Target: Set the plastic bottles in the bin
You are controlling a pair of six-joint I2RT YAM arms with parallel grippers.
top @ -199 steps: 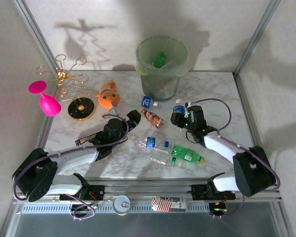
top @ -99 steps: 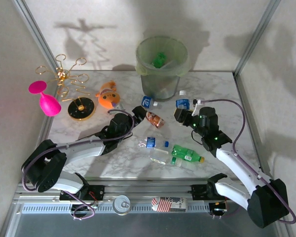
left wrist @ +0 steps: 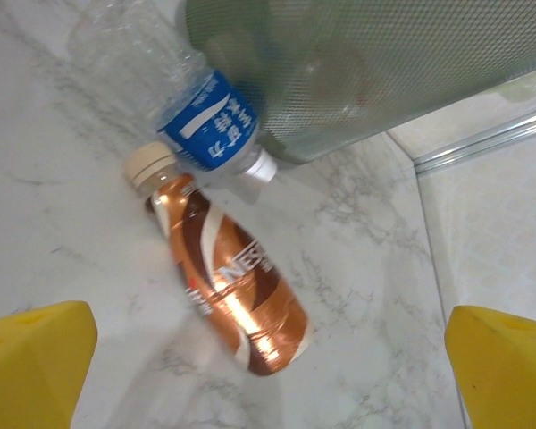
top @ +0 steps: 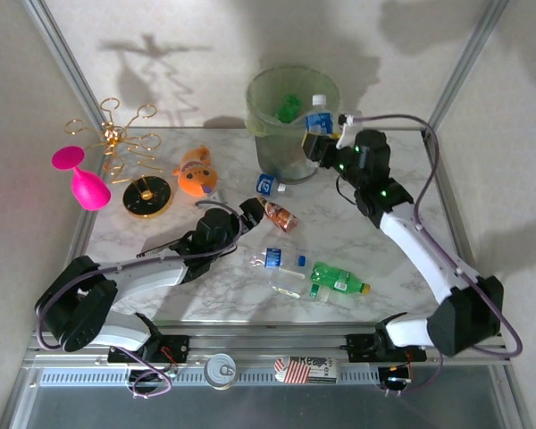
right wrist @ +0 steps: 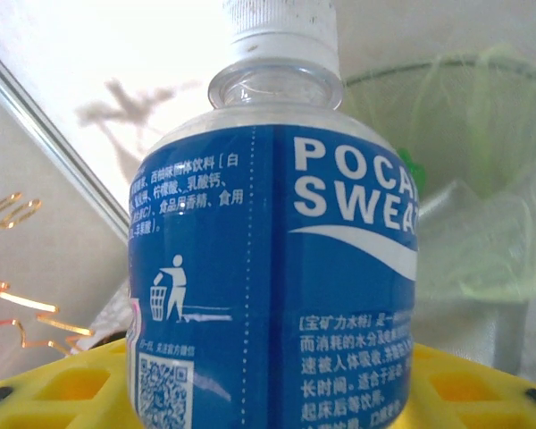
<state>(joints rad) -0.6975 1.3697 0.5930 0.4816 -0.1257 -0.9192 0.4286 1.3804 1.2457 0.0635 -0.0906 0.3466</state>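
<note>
My right gripper (top: 322,143) is shut on a blue-labelled bottle (top: 319,114) with a white cap, held upright at the right rim of the pale-green bin (top: 270,134). In the right wrist view that bottle (right wrist: 277,268) stands between my yellow fingers (right wrist: 71,384), with the bin (right wrist: 456,206) behind it. A green bottle (top: 289,109) lies inside the bin. My left gripper (top: 250,211) stands open just short of an amber-brown bottle (left wrist: 228,286) lying on the table. A clear blue-labelled bottle (left wrist: 205,121) lies against the bin's foot (left wrist: 357,71).
A small clear bottle (top: 272,257) with a blue cap (top: 301,261), a crushed clear bottle (top: 290,281) and a green bottle (top: 338,279) lie at the table's front centre. An orange plush toy (top: 196,174), gold rack (top: 129,152) and pink wine glass (top: 80,179) stand at the left.
The right arm has lifted the blue-labelled bottle from the table up to the bin's rim. The left gripper has edged forward toward the amber-brown bottle.
</note>
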